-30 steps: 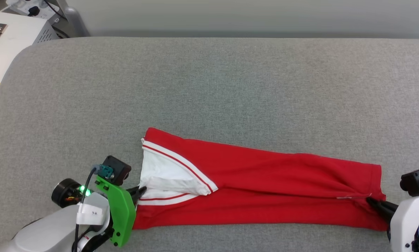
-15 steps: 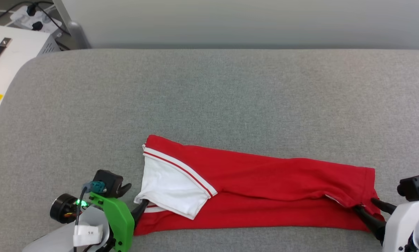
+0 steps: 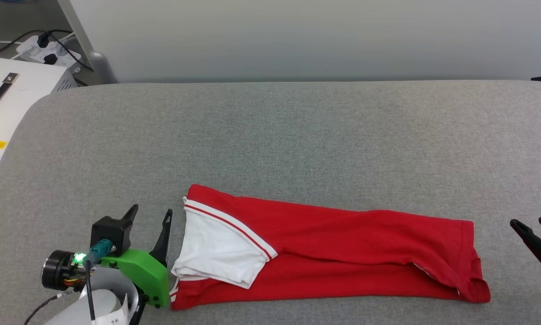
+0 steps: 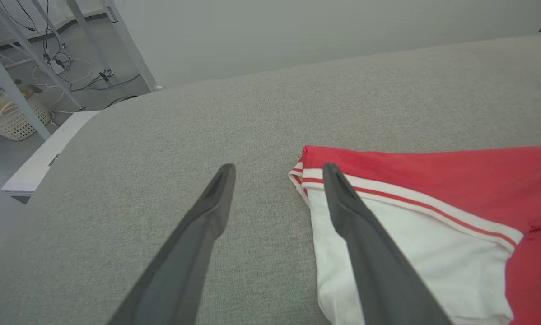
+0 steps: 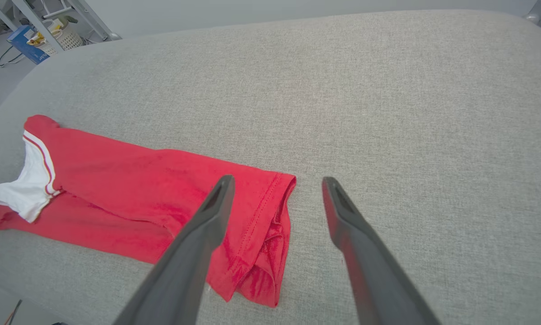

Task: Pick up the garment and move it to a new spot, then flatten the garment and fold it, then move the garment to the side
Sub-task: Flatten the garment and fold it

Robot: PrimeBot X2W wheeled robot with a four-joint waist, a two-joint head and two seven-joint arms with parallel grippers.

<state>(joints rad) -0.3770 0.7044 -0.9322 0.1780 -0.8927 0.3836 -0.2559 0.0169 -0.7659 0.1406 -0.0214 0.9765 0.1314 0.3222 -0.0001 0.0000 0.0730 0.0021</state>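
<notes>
Lets go at both ends and backs off: left pincer [image 3: 151, 211] spread wide just beside the sleeve [image 3: 216, 253], right pincer [image 3: 529, 222] spread wide, clear of the hem [image 3: 471, 262], both empty. Leaves garment [image 3: 342, 243] as a long folded band near the front edge of the tabletop [image 3: 270, 135]. Could catch one layer only on the next fold, or drag limp jersey off that edge. Looks like smooth red knit, loose white striped sleeve, coarse grey weave beneath, rumpled at the hem corner.
</notes>
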